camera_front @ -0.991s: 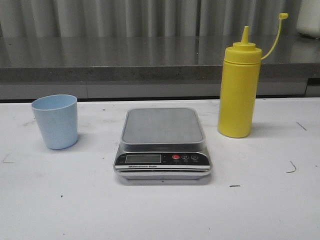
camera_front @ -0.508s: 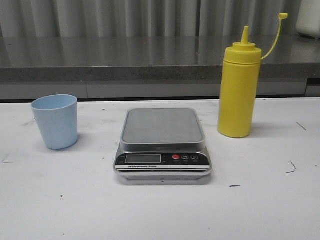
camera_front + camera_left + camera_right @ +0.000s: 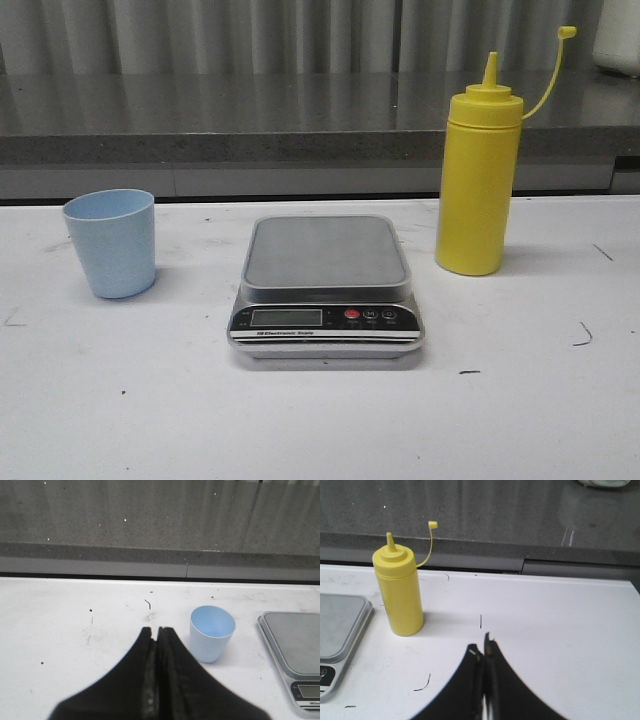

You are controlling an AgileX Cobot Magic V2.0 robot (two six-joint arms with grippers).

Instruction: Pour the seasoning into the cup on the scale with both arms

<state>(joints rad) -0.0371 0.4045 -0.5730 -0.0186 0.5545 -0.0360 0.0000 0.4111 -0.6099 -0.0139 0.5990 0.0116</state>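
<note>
My left gripper (image 3: 156,630) and right gripper (image 3: 482,652) are both clenched on nothing. Nothing's started: the cup (image 3: 111,242) stands left of the scale (image 3: 325,290), the seasoning (image 3: 479,184) right of it. Next, I'd open left and fetch the cup onto the platform.

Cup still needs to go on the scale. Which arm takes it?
Left. The cup stands on the robot's left of the scale, near the shut left gripper; the right gripper faces the bottle.
</note>
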